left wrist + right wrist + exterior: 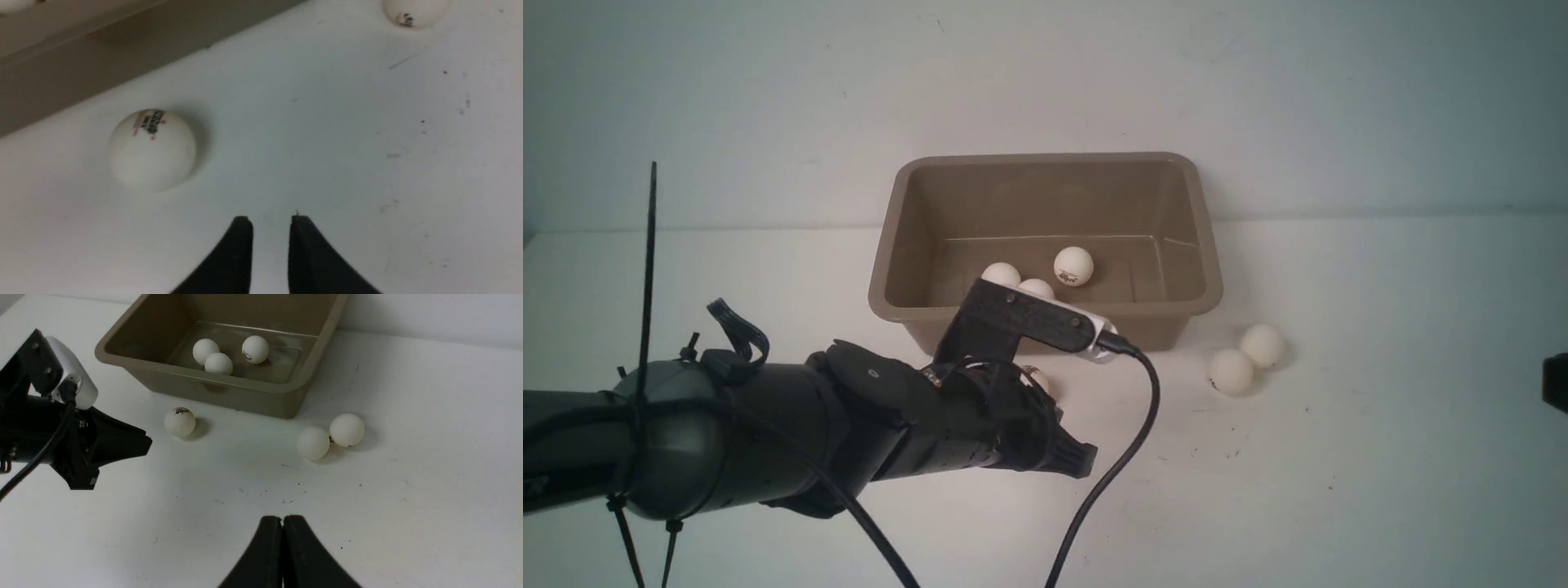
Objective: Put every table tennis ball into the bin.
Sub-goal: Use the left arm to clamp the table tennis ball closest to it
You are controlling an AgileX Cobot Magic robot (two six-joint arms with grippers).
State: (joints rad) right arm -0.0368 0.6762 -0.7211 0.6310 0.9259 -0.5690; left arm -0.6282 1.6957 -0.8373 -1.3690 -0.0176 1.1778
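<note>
The taupe bin (1045, 196) stands at the back of the table and holds three table tennis balls (1073, 266) (1001, 274) (1036, 287). A printed ball (152, 149) lies on the table just in front of the bin's near wall. My left gripper (271, 222) hovers close beside it, slightly open with nothing between its fingers. Two more balls (1263, 345) (1230, 371) touch each other by the bin's right front corner. My right gripper (282, 520) is shut and empty, well back from that pair.
The left arm and its wrist camera with a black cable (1127, 425) reach across the front left of the table. The bin's near wall (81, 61) is close to the left gripper. A white wall rises behind the bin.
</note>
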